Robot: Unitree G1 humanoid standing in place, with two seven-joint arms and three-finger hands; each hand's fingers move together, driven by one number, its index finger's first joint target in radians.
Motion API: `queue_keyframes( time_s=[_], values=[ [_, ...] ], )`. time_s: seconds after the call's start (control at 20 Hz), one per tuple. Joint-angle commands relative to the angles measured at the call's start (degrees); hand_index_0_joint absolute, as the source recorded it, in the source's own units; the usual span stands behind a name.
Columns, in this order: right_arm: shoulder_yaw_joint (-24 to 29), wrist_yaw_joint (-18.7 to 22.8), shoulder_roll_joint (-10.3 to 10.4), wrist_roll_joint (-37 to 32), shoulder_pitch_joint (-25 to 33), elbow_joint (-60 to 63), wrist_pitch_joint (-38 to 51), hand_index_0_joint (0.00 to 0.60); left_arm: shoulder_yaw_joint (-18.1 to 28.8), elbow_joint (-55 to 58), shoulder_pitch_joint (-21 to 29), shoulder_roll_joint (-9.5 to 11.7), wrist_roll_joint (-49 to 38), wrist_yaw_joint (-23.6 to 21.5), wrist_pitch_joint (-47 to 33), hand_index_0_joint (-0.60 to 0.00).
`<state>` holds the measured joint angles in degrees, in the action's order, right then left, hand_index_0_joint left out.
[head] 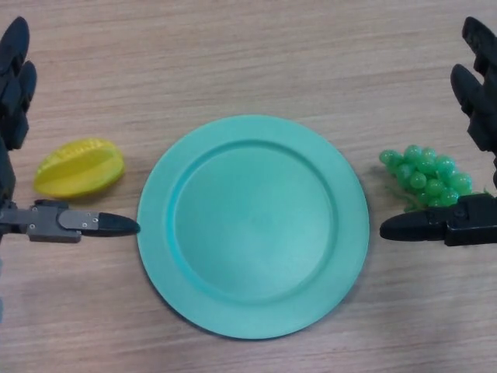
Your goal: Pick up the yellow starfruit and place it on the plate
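Your left robot hand (15, 85) open beside the starfruit (79, 167), apparently not touching, plate (253, 226) mid-bench (248, 47), right robot hand (477, 101) open by grapes (427, 175)

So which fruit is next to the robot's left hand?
The yellow starfruit, lying left of the plate by the left robot hand. The green grapes sit on the other side.

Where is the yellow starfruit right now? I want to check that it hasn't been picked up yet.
In the head view the yellow starfruit lies on the table, left of the plate, beside the open left hand.
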<state>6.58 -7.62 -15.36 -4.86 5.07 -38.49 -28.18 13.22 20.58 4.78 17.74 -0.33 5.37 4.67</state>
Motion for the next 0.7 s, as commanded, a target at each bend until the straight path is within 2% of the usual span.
queue_keyframes(
  time_s=[0.05, 0.2, 0.25, 0.45, 0.6, 0.7],
  values=[
    [2.46, 0.52, -0.78, 0.05, 0.84, -2.92, 7.99, 0.0, 3.61, -2.85, 3.97, 4.29, 5.32, -2.28, -11.64, 0.0],
    [3.05, 0.12, -0.7, -0.51, -0.29, -4.7, 6.36, 0.0, 1.99, -8.88, 7.23, 6.07, 9.45, -3.01, -12.94, 0.0],
    [3.98, 0.44, -0.36, -2.4, -0.73, -5.94, 4.39, 0.0, 0.68, -12.59, 8.7, 6.9, 13.59, -3.31, -14.78, 0.0],
    [4.99, 1.5, -0.86, -3.19, -1.16, -7.33, 3.62, 0.0, -2.09, -21.75, 12.22, 7.91, 22.7, -4.19, -16.64, 0.0],
    [6.09, 1.85, -1.07, -3.76, -0.83, -8.06, 2.68, 0.0, -4.58, -25.14, 13.66, 7.11, 26.46, -3.6, -14.67, 0.0],
    [6.99, 1.89, -1.22, -4.48, -1.11, -8.89, 2.48, 0.0, -5.99, -27.45, 14.45, 6.09, 29.84, -5.25, -13.34, 0.0]
  ],
)
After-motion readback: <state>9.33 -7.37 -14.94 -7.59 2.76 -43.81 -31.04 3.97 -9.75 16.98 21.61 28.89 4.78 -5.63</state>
